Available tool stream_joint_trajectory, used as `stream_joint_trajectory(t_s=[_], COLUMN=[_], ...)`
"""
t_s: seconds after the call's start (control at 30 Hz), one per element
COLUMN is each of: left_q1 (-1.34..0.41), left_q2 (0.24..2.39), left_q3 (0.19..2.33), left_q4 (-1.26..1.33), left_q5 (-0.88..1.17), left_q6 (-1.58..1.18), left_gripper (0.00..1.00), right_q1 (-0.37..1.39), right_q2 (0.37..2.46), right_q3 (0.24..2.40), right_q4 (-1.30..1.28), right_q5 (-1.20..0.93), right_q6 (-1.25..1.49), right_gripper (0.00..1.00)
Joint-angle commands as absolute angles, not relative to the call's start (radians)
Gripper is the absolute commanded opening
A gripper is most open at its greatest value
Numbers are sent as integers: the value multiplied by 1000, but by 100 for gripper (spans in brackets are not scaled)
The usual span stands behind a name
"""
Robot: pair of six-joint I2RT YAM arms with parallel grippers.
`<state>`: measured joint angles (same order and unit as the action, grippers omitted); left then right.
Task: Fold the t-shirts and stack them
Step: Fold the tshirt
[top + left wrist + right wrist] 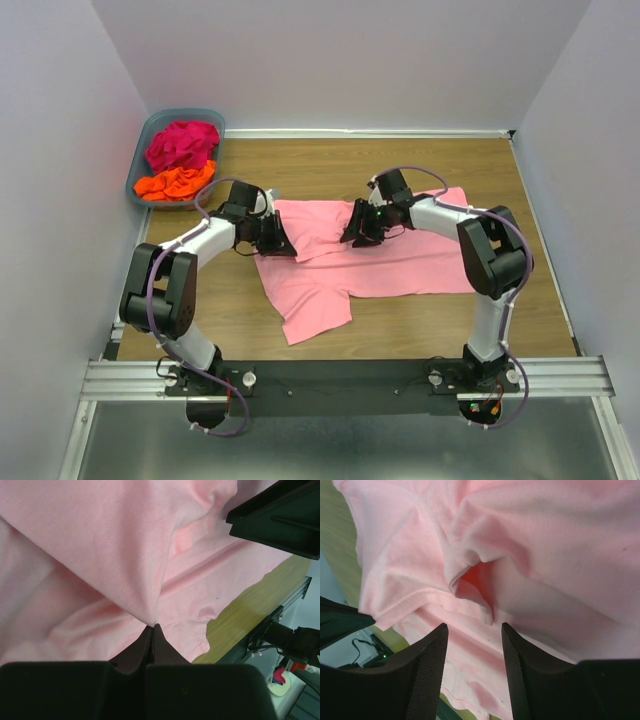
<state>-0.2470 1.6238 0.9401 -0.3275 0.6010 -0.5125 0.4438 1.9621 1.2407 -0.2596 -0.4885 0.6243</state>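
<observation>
Evidently soft, light and limp, the light pink t-shirt (pixel 400 262) should sag and crease wherever lifted; hems and sleeve edges are judged the soundest holds. It lies spread mid-way across the tabletop (pixel 430 325), plain, matte and rumpled, with one part doubled over.

Left gripper (pixel 152 629): fingers clenched on a raised peak of pink cloth.

Right gripper (pixel 472 635): fingers released, spread above a fold, grasping nothing.

Magenta t-shirt (pixel 182 143) and orange t-shirt (pixel 172 184) lie heaped in the basket (pixel 137 175), far left.

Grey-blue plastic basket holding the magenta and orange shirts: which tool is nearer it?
Left. The left tool, shut on the light pink cloth t-shirt, sits just down-right of the grey-blue plastic basket in the top view; the right tool hovers open farther right, over the shirt.
</observation>
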Motion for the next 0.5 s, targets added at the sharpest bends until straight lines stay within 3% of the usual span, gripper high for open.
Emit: stream_joint_trajectory(t_s=[0.0,0.1,0.47], left_q1=[-247,-247,-247], left_q2=[1626,1628,1617], left_q3=[937,937,925], left_q4=[-331,-331,-322], left_q5=[637,634,626], left_q6=[-500,-499,-503], left_gripper=[0,0,0], right_q1=[453,457,460], right_q2=[2014,2025,2030], right_q3=[1203,1200,1224], right_q4=[-226,-201,-179], right_q5=[-531,-535,-549], right_q6=[604,604,606], right_gripper=[54,47,39])
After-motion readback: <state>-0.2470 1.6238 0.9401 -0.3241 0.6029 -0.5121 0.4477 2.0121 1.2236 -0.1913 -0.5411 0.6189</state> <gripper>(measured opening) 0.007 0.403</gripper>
